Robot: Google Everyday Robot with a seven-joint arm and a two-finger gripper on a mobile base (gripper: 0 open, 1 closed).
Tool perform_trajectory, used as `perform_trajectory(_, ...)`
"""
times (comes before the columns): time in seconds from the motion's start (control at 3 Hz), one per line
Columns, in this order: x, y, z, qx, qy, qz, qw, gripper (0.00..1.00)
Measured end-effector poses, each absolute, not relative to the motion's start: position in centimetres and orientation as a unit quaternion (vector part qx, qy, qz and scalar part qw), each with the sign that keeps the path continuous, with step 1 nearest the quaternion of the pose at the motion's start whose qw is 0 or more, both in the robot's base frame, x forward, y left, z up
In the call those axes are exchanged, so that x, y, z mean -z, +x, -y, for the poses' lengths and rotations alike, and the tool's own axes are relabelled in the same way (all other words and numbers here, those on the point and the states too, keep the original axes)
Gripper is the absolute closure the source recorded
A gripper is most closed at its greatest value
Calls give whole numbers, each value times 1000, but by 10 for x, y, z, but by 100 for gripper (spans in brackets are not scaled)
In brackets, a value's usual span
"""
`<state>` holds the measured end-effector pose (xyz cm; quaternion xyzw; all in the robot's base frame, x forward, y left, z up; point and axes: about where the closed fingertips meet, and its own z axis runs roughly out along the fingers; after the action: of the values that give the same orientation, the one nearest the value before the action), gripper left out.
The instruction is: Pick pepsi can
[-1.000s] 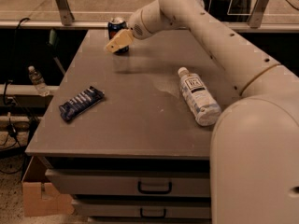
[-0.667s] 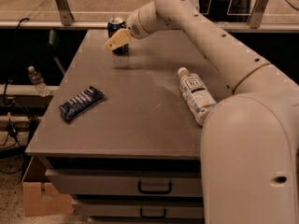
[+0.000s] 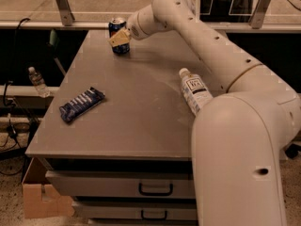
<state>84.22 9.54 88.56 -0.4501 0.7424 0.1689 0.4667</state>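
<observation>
Can [image 3: 115, 27] stands upright at the upper left of the frame, with the gripper [image 3: 120, 37] right against it. Can't tell if it's clamped. I'd centre on the can's middle, squeeze gently, then lift straight.

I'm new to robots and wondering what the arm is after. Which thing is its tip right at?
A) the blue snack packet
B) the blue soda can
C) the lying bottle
B: the end effector is right at the pepsi can at the table's far edge, far from the snack packet and bottle.
</observation>
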Motion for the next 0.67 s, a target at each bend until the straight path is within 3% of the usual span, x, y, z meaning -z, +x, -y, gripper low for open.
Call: perform_trajectory(0.67,-918,833,-77,-159,-442,-727,501,86)
